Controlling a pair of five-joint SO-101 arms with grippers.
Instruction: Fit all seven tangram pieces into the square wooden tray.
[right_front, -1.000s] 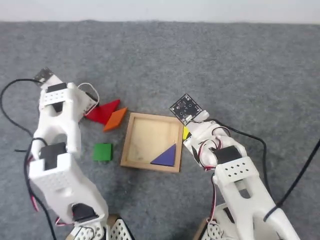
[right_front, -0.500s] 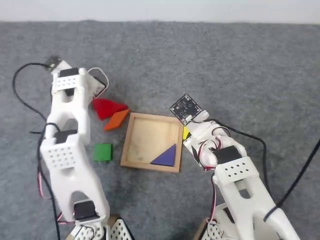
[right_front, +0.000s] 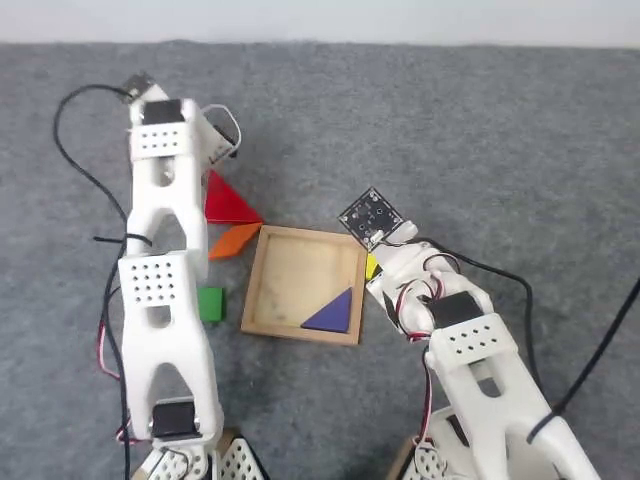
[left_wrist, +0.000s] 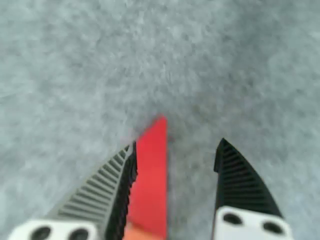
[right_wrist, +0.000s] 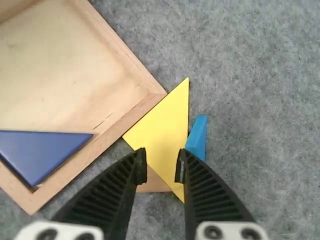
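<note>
left arm: over the last second it swings out from about 10 o'clock of the tray to about 11 o'clock, and it is now stretched long over the carpet.
left gripper (left_wrist: 177, 145): jaws wide apart, holding nothing; the tip of the red triangle (right_front: 228, 202) lies between them, close against one finger.
red triangle: it slides and turns with the arm, ending a little closer to the wooden tray (right_front: 300, 233), at its 10 to 11 o'clock, flat on the carpet just beside the orange parallelogram (right_front: 233, 240).
meaning: i'd say the piece has been nudged, not picked up, so the grasp is not made yet.
right arm: no change, parked at the tray's 3 o'clock side.
right gripper (right_wrist: 160, 162): fingers a narrow gap apart, clamped on nothing, poised over the yellow triangle (right_wrist: 167, 130).
yellow triangle: one corner rests on the tray's rim, and the light blue piece (right_wrist: 196, 137) touches its outer edge.
in the tray: the dark blue triangle (right_front: 335, 313), tucked in the 5 o'clock corner, unmoved.
outside: the green square (right_front: 210, 303) at 9 o'clock, part hidden under the left arm.
progress: early, by my reckoning; one piece is seated and the rest i can see wait outside.
</note>
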